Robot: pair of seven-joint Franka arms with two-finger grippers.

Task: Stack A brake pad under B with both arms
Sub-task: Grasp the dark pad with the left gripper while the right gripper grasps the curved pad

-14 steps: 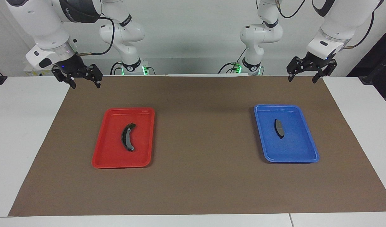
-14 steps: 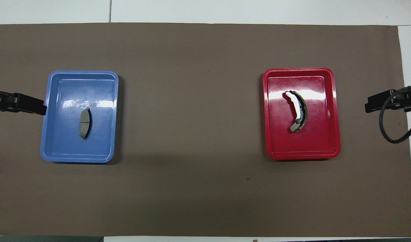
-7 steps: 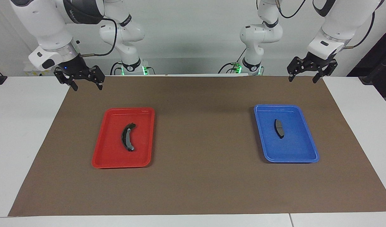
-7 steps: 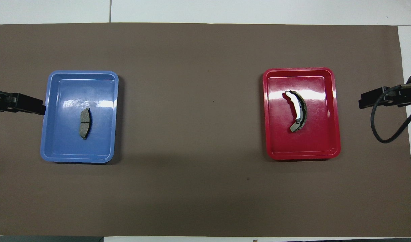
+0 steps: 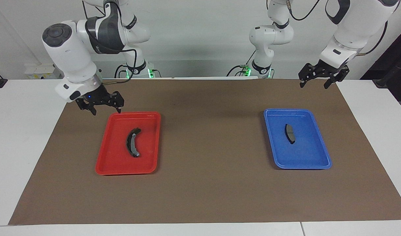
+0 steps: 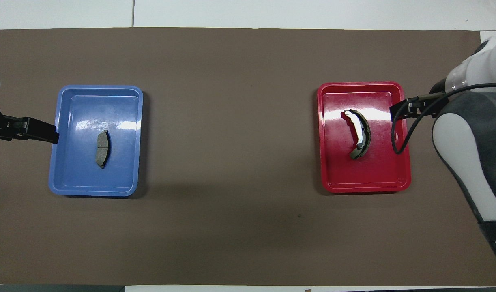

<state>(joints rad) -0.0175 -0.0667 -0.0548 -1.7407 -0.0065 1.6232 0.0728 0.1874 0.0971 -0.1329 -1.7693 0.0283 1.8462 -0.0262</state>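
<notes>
Right gripper (image 5: 104,110) fingers apart, empty, now down at the red plastic tray (image 5: 113,167) corner from the mat edge | left gripper (image 5: 315,83) spread, starting to move down | curved black pad B (image 5: 132,142) in red tray, short grey A brake pad (image 5: 290,133) in blue tray (image 5: 321,164) | we judge B's pickup begins.

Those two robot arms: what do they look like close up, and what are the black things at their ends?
Both arms are glossy white rounded tubes with dark grey bands at the joints. Black cables loop along them, and green lights glow at their bases. Each ends in a black, skeletal two-fingered pincer: the right pincer and the left pincer each hang from a white wrist.
</notes>
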